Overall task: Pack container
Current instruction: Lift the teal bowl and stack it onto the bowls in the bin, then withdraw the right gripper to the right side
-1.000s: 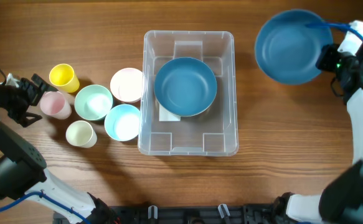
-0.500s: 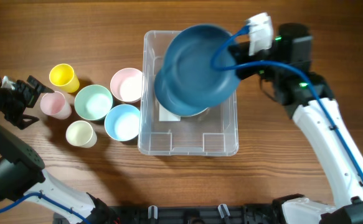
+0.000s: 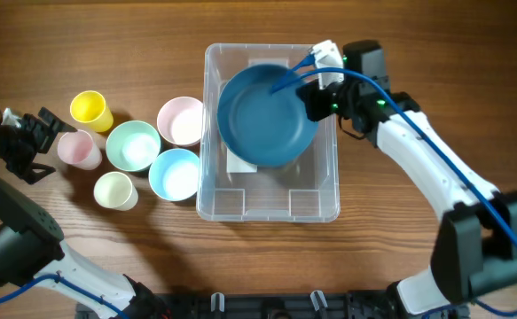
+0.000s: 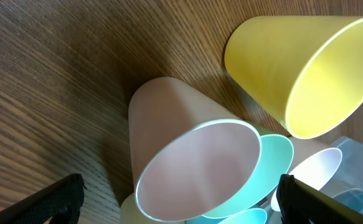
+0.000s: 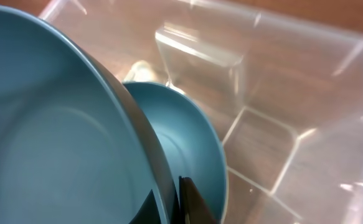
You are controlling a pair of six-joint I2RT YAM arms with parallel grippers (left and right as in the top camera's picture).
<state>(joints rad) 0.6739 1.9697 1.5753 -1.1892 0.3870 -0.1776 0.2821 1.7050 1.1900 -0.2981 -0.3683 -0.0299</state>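
Clamped tight with right gripper (image 3: 317, 91) on rim of blue bowl (image 3: 262, 115), tilted over middle of container (image 3: 316, 202), above second bowl (image 5: 190, 146) already lying inside. Left of container, spread wide with left gripper (image 3: 45, 142), empty, beside pink cup (image 3: 79, 149). Risked letting go while tilted: could land askew, fail to nest, or knock container wall.

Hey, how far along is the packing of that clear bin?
Done: one blue bowl lies in the bin. In hand: the right gripper holds a second blue bowl over it. Left: three cups and three small bowls beside the bin; the open left gripper is by the pink cup.
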